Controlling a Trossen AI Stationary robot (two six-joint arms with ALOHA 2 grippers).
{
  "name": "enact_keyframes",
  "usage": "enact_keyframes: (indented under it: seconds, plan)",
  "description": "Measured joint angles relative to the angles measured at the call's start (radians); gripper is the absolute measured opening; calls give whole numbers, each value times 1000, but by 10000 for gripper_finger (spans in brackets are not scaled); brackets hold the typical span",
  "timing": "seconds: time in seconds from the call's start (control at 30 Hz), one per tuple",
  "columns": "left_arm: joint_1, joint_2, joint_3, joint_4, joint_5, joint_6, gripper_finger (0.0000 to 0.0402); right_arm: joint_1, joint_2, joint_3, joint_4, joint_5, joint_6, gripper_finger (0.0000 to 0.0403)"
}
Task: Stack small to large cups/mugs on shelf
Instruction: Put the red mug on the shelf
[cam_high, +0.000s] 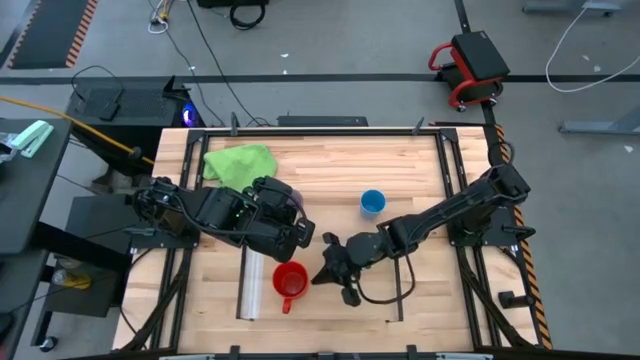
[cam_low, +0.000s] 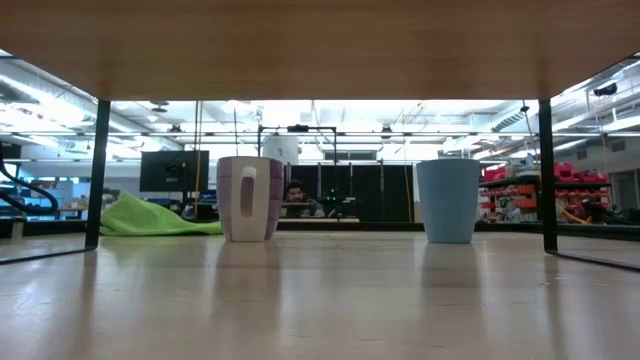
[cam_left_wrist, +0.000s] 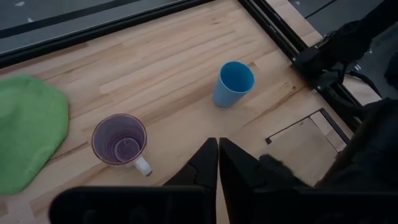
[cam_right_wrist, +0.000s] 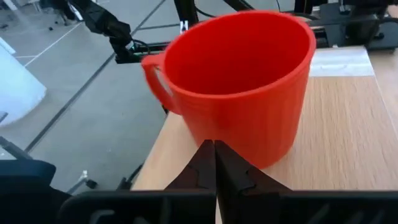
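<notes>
Both pincers closed, right pincer (cam_high: 322, 275) beside red mug (cam_high: 290, 281)

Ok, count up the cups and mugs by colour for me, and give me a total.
Red mug: 1
Blue cup: 1
Purple mug: 1
Total: 3

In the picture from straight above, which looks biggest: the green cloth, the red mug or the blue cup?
Largest to smallest, as seen from above:
1. green cloth
2. red mug
3. blue cup
The red mug stands on the raised shelf, nearer the camera, so its lead over the blue cup is unsure.
</notes>
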Motion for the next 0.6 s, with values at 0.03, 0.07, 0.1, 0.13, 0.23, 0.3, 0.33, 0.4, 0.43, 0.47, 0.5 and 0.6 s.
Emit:
enact_keyframes:
  seconds: [0.03, 0.07, 0.1, 0.13, 0.23, 0.3, 0.33, 0.4, 0.43, 0.47, 0.5, 0.6]
  plan:
    - [1, 0, 0, -1, 0, -1, 18, -2, 13, 0, 2, -11, -2, 0]
    - [2, 0, 0, 0, 0, -5, 17, -4, 29, 0, 16, -19, -1, 0]
    - [4, 0, 0, 0, -1, -5, 15, -3, 41, 0, 12, -19, -2, 0]
    - [5, 0, 0, 0, -1, -6, 14, -1, 47, -1, 0, -24, -2, 0]
    - [5, 0, 0, 0, -1, -8, 15, 1, 44, -1, 10, -20, -3, 0]
    - [5, 0, 0, 0, -1, -9, 18, 0, 27, -1, 18, -14, -14, 0]
    - [5, 0, 0, 0, -1, -9, 20, 0, 21, -1, 35, -14, -16, 0]
    - [5, 0, 0, 0, 0, -9, 23, -1, 17, -1, 53, -22, -19, 0]
    - [6, 0, 0, 0, 0, -8, 24, -1, 17, -1, 60, -34, -18, 0]
    - [6, 0, 0, 0, -1, -5, 24, 0, 22, -1, 65, -48, -9, 0]
    - [6, 0, 0, 0, -1, -3, 24, 1, 26, 0, 71, -57, -3, 0]
    - [7, 0, 0, 0, -1, -2, 20, 8, 34, -1, 69, -59, 0, 0]
